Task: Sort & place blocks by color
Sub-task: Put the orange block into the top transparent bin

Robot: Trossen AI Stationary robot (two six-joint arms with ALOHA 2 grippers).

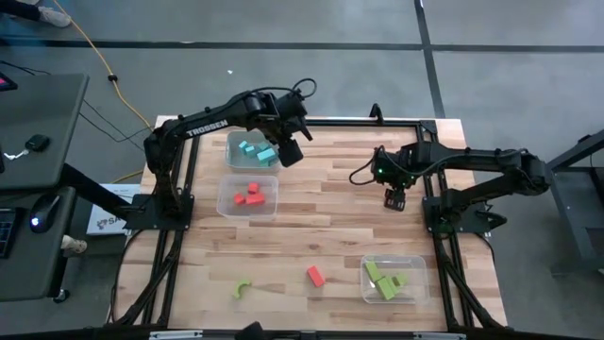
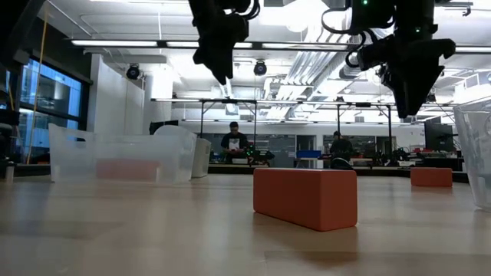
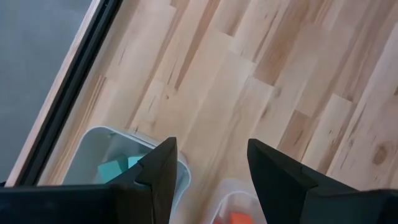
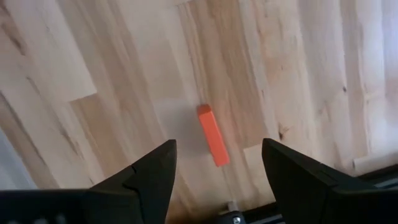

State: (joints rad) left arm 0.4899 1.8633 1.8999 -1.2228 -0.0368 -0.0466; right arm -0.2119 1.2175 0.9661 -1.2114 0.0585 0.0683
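Both grippers hang open and empty above the wooden table. My left gripper (image 1: 288, 151) (image 3: 211, 168) is at the right rim of the clear bin (image 1: 253, 151) holding cyan blocks (image 3: 115, 168). My right gripper (image 1: 394, 198) (image 4: 217, 168) points down over a red block (image 4: 212, 135) (image 2: 431, 177) lying flat on the table. Another red block (image 1: 315, 276) (image 2: 305, 197) and a green arch (image 1: 242, 288) lie loose near the front edge. Red blocks (image 1: 247, 196) sit in a second bin, green blocks (image 1: 385, 280) in a third.
The red bin (image 1: 248, 212) stands just in front of the cyan one; the green bin (image 1: 415, 263) is at the front right. A black frame (image 1: 311, 124) rims the table. Bare wood lies in the middle. People stand in the room beyond.
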